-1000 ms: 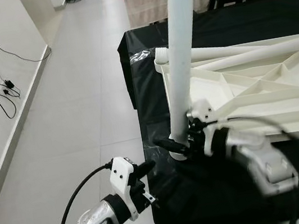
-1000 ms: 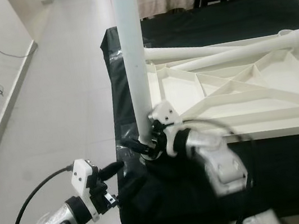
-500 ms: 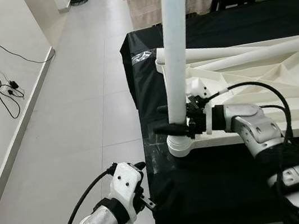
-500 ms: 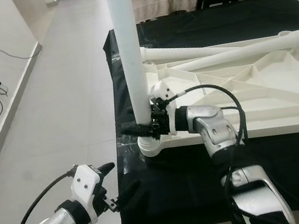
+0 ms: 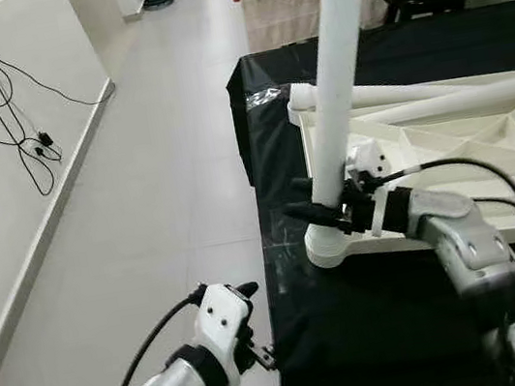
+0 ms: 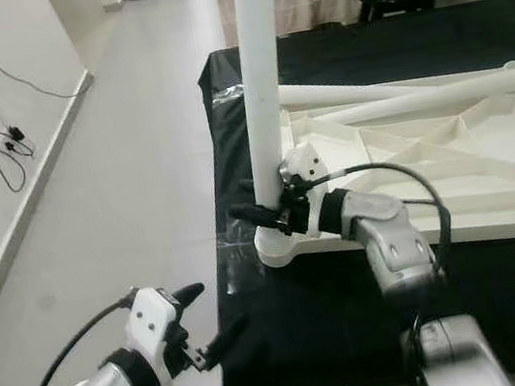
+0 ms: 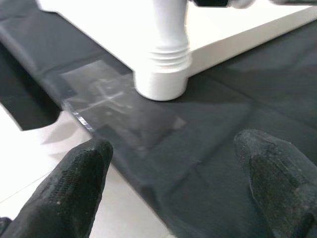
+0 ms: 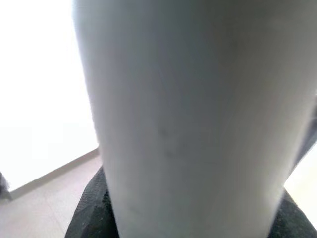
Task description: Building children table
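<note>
A black-draped worktable [image 5: 424,314] stands on the pale tiled floor [image 5: 141,202] and serves as the landmark for everything else. On its cloth lies the white children's tabletop [image 5: 447,148], turned underside up with its ribs showing, its near corner close to the worktable's left edge. Two loose white legs [image 6: 398,92] lie across the far side of that tabletop. A third leg, the upright white leg [image 5: 337,73], stands in the round corner socket [image 5: 330,245] at the tabletop's near left corner, rising steeply and leaning slightly to the right.

The right gripper [image 5: 323,204] reaches in over the worktable from the right and has its two black fingers clamped on the upright white leg just above the socket; in the right wrist view the pale tube [image 8: 193,119] sits directly between the fingers.

The left gripper [image 6: 203,314] hangs off the worktable's near left corner, just beside the cloth's edge and slightly above the height of its top, its fingers [image 7: 79,183] spread apart and holding nothing. Its wrist view looks across the cloth at the socket and a patch of clear tape [image 7: 116,111] stuck on the cloth just beside it.

Well away from the worktable, black cables [image 5: 8,105] trail along the left wall.
</note>
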Robot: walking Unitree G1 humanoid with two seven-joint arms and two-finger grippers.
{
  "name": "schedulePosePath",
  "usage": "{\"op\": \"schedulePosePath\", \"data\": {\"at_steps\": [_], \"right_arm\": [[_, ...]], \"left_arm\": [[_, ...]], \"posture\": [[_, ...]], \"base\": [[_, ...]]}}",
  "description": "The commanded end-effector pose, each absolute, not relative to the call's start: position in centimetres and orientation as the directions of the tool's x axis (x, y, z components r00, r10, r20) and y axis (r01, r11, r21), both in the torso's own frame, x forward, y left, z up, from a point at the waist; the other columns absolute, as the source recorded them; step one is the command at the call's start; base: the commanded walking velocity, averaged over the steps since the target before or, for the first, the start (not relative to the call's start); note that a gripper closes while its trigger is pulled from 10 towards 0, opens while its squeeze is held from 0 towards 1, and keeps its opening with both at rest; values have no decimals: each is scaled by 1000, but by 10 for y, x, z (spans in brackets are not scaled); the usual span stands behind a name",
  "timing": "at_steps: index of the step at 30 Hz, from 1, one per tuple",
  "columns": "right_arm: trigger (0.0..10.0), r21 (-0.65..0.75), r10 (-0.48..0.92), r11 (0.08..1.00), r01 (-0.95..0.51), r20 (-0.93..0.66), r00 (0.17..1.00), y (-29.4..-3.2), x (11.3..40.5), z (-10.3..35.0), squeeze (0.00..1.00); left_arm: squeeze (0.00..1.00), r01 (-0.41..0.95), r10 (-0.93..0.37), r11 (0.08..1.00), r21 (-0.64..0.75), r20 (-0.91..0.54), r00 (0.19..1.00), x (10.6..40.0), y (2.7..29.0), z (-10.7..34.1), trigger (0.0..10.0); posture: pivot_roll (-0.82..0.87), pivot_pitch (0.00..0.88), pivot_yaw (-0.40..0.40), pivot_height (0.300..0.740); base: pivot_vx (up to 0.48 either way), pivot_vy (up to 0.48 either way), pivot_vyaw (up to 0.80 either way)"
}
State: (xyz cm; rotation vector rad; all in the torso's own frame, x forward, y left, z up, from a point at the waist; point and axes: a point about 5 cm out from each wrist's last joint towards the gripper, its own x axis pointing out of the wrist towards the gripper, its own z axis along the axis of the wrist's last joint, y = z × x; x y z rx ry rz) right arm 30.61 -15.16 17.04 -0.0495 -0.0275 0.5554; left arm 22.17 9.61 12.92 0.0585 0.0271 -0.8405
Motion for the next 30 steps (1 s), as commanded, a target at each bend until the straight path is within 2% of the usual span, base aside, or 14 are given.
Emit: {"op": "schedulePosePath", "data": {"at_steps": [1,2,7,8,10,11,12,17,18,21,22,24,25,30], "right_arm": [[0,19,209,977,-210,-223,952,-162,267,117,0],[0,11,194,980,-197,-238,952,-159,259,114,0],[0,-57,245,964,-261,-200,949,-170,283,125,0],[6471,-66,251,961,-268,-189,949,-170,290,129,0],[6471,-68,268,956,-284,-180,946,-167,295,133,0],[10000,-58,319,942,-330,-145,937,-162,301,140,0],[10000,-47,367,926,-374,-114,923,-158,306,146,1000],[10000,-6,509,861,-509,-21,860,-151,319,167,1000],[10000,-6,607,795,-607,22,794,-147,323,179,1000],[10000,-31,688,726,-687,20,725,-144,319,188,1000],[10000,-78,756,652,-755,-12,654,-143,319,191,533],[10000,-108,797,596,-796,-41,602,-143,319,191,533],[10000,-118,836,536,-836,-65,545,-144,320,192,0],[10000,-114,894,425,-898,-106,436,-145,332,193,0]], "left_arm": [[0,743,-741,669,24,-57,669,221,103,127,10000],[0,746,-744,666,19,-56,665,221,103,127,10000],[0,784,-784,620,-18,-52,619,223,100,124,10000],[0,793,-793,608,-30,-51,606,223,99,124,10000],[0,797,-797,603,-35,-50,602,223,98,123,10000],[0,792,-794,608,-45,-44,607,223,98,123,10000],[0,789,-791,612,-52,-40,611,224,98,122,10000],[0,787,-790,613,-62,-35,612,224,96,121,10000],[0,790,-793,609,-65,-34,609,224,94,121,10000],[0,794,-797,604,-69,-32,603,224,93,120,10000],[0,797,-800,600,-72,-31,600,225,91,120,10000],[0,800,-803,596,-74,-29,596,225,90,120,10000],[0,802,-805,592,-77,-27,592,225,90,120,10000],[0,805,-808,588,-83,-20,588,226,88,120,10000]], "posture": [[-40,168,55,740],[-77,147,75,740],[-59,133,51,740],[-60,125,49,740],[-59,122,47,740],[-59,114,44,740],[-58,111,43,740],[-50,100,41,740],[-48,94,44,740],[-44,92,41,740],[-41,88,38,740],[-40,88,37,740],[-38,87,35,740],[-31,90,33,740]], "base": [[0,0,0],[0,0,0],[0,0,0],[0,0,0],[0,0,0],[0,0,0],[0,0,0],[0,0,0],[0,0,0],[0,0,0],[0,0,0],[0,0,0],[0,0,0],[0,0,0]]}}
